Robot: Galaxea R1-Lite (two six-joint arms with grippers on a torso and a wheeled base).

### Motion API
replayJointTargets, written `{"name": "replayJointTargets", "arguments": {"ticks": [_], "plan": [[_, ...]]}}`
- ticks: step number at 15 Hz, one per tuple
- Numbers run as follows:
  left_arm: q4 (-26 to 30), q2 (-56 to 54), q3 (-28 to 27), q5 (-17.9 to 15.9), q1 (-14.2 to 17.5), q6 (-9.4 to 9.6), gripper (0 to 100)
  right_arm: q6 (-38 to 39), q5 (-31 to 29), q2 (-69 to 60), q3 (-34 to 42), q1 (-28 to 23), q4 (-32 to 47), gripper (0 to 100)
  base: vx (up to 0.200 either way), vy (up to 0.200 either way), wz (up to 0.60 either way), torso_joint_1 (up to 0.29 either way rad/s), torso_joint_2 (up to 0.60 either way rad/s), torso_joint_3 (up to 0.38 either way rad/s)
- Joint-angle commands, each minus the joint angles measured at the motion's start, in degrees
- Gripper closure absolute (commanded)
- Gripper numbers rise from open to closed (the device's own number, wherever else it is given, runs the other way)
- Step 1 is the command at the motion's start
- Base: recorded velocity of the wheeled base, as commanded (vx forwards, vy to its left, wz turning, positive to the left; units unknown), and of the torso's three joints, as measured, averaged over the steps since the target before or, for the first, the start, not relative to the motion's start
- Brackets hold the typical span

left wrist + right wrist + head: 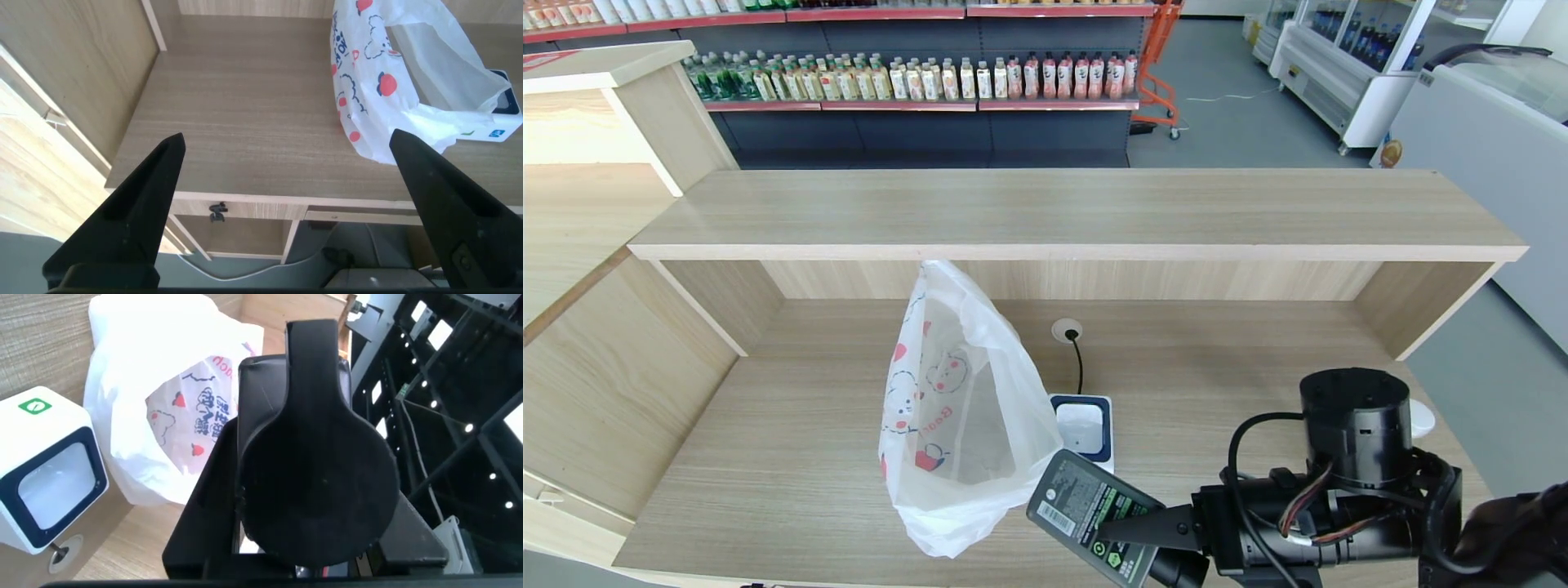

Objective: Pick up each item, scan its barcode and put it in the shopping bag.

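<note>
The flat dark grey packet (1068, 496) with a green label and one white barcode sticker is held off the counter, clamped at its near end by the right gripper (1123, 535). The gripper's black fingers are closed on the packet, one above its printed face and one under it. The barcode side faces upward. The free end of the packet points away from the right gripper toward the robot's left, and there it comes close to the lower edge of the white plastic shopping bag (964, 408) with red and black cartoon prints. I cannot tell if the two are touching.

The bag stands on the light wooden counter (792, 457) on the left side of the right gripper, with its top open. Just beyond the gripper, farther from the robot, sits the white box scanner (1085, 426) with a dark blue frame, beside the bag. One black cable (1080, 363) goes from it to a round hole in the counter.

The left gripper (286, 204) hovers at the near edge of the counter, well apart from the bag, with its two black fingers (151, 192) spread wide and nothing between them.

There is one packet, one bag, one scanner and two grippers.
</note>
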Motion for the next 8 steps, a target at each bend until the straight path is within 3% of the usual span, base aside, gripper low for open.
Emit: {"name": "replayJointTargets", "arguments": {"ticks": [1, 8], "plan": [[0.0, 0.0, 0.0, 0.0, 0.0, -0.02, 0, 0.0, 0.0, -0.4, 0.1, 0.1, 0.1, 100, 0.0, 0.0, 0.0, 0.0, 0.0, 0.0], [0.0, 0.0, 0.0, 0.0, 0.0, -0.02, 0, 0.2, 2.1, -2.4, 0.6, 0.0, 0.6, 100, 0.0, 0.0, 0.0, 0.0, 0.0, 0.0]]}}
